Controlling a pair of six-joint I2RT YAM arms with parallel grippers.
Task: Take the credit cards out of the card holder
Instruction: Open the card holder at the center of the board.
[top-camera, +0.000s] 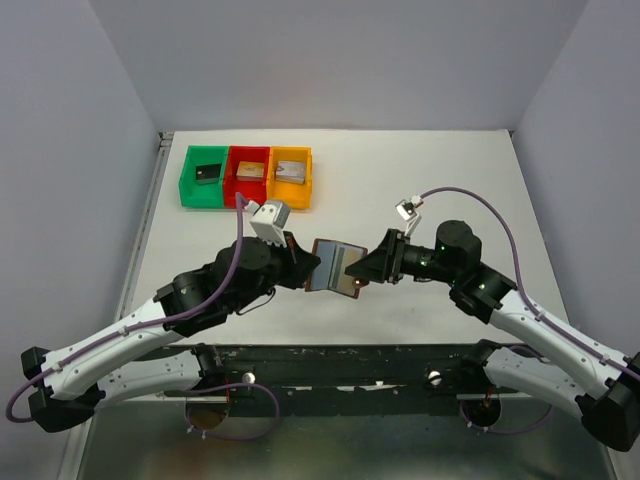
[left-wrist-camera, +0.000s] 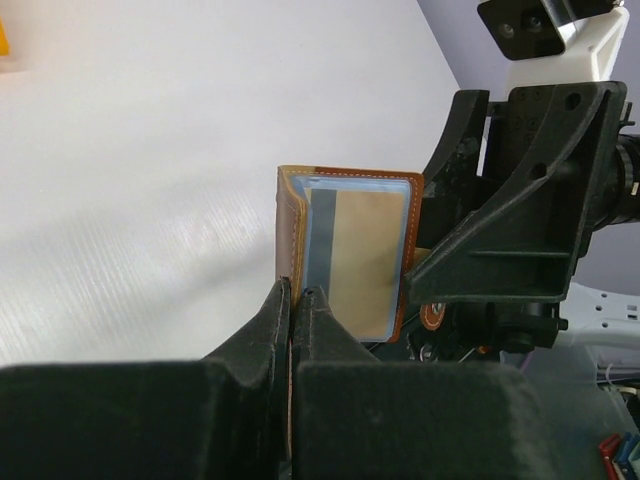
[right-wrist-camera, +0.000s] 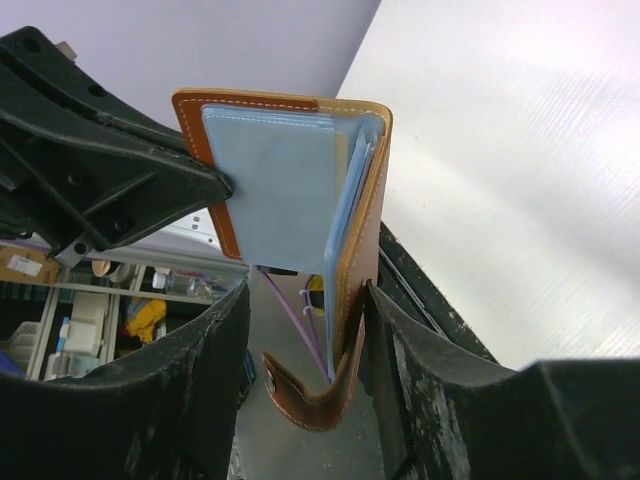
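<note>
While the left end effector (top-camera: 305, 268) is clenched on the card holder (top-camera: 336, 266), the holder hangs above the bench (top-camera: 450, 160) at the centre of the top view, spread open between the two arms. The left wrist view shows those black fingers (left-wrist-camera: 270, 330) pressed close together at the lower middle of the frame, with the brown leather edge of the card holder (left-wrist-camera: 290, 230) nipped between them. Above the fingers the holder stands upright. Its pale blue-grey pocket faces the camera, and a gold card (left-wrist-camera: 368, 260) with a dark stripe sits inside it.

The right end effector (top-camera: 362, 270) meets the holder from the right side of the top view. In the right wrist view its fingers (right-wrist-camera: 225, 360) stand spread apart at the bottom of the frame, released. They straddle the lower part of the card holder (right-wrist-camera: 285, 180). The brown cover lies against the finger on the right of the frame, and a gap shows beside the finger on the left. A little brown tab strap (right-wrist-camera: 305, 405) curls down between them.

At the upper left of the top view, well apart from the holder, a green bin (top-camera: 203, 195), a red bin (top-camera: 248, 197) and an orange bin (top-camera: 290, 197) sit side by side on the bench, each with a small blocky piece inside.
</note>
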